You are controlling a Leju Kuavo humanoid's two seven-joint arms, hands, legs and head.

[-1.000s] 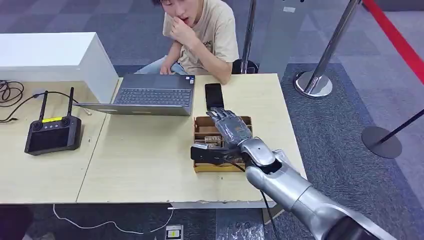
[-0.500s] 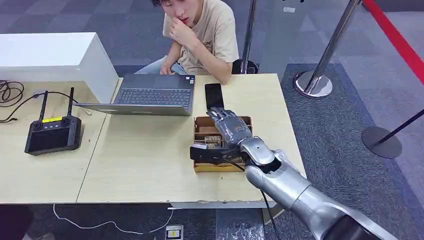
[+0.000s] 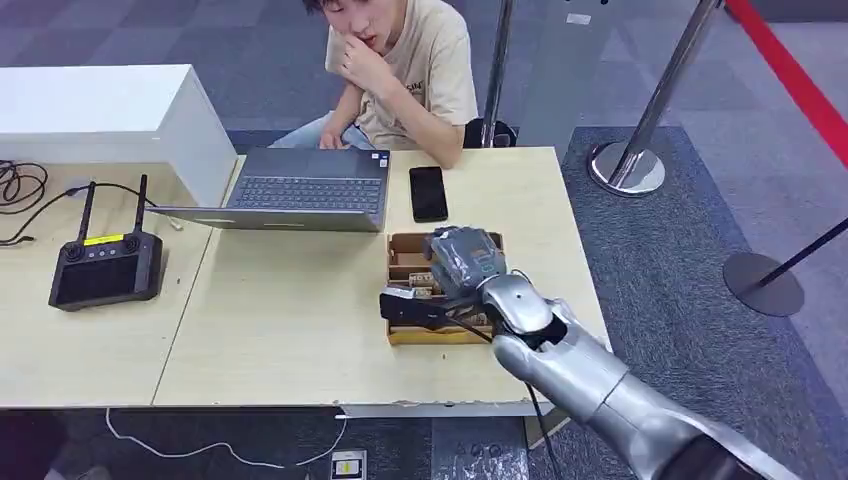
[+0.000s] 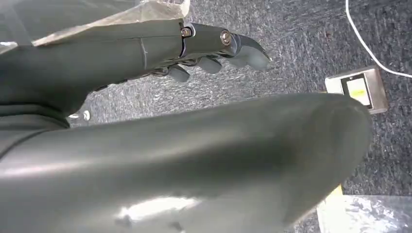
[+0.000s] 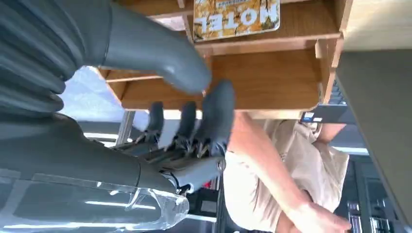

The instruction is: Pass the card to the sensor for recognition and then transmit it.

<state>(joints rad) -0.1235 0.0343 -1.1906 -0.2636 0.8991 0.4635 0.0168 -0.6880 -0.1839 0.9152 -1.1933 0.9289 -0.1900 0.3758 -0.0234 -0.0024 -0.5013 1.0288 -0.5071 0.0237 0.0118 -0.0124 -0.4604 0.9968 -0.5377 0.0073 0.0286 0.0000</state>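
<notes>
A wooden box with several compartments stands on the table's right half. A card printed "MOTEL" lies in one compartment; in the head view it is a small patch beside my fingers. The black camera on my right wrist hangs over the box's near side, with a cable leading off it. My right hand hovers over the box, fingers bent down toward the compartments. In the right wrist view its thumb and fingers stand apart with nothing between them. My left hand hangs over the carpet, holding nothing.
A black phone lies just beyond the box, a laptop to its left. A remote controller and a white case occupy the left table. A person sits at the far edge. Stanchion bases stand on the right.
My right hand's fingers, stretched flat over the box toward the phone before, have bent downward above the box. The arm has barely shifted.
</notes>
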